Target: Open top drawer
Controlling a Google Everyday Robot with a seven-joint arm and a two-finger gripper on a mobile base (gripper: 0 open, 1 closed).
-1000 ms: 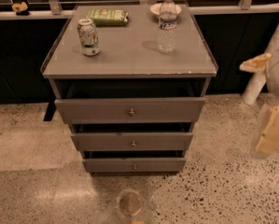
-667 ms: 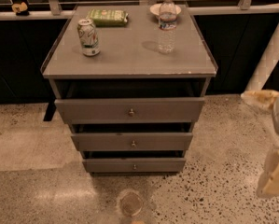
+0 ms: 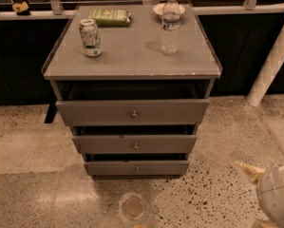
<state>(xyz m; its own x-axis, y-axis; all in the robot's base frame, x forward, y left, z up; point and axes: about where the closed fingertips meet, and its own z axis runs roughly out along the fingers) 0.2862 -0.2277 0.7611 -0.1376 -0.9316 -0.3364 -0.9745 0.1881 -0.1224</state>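
Note:
The top drawer (image 3: 132, 112) is the widest of three grey-brown fronts in the cabinet, with a small brass knob (image 3: 134, 113) at its centre. It stands pulled out a little, with a dark gap above it under the cabinet top. My gripper (image 3: 269, 194) is at the lower right corner of the view, low over the floor and well away from the drawer. Only a cream tip and a rounded grey part of it show.
The cabinet top (image 3: 132, 56) carries a soda can (image 3: 90, 37), a green packet (image 3: 110, 16), a water bottle (image 3: 170, 25) and a bowl (image 3: 156, 7). The middle drawer (image 3: 134, 144) and bottom drawer (image 3: 136, 167) also stick out slightly. A white pole (image 3: 274, 56) leans at the right.
My arm has dropped from the right side of the view down into the lower right corner. The drawers and the things on top have not moved.

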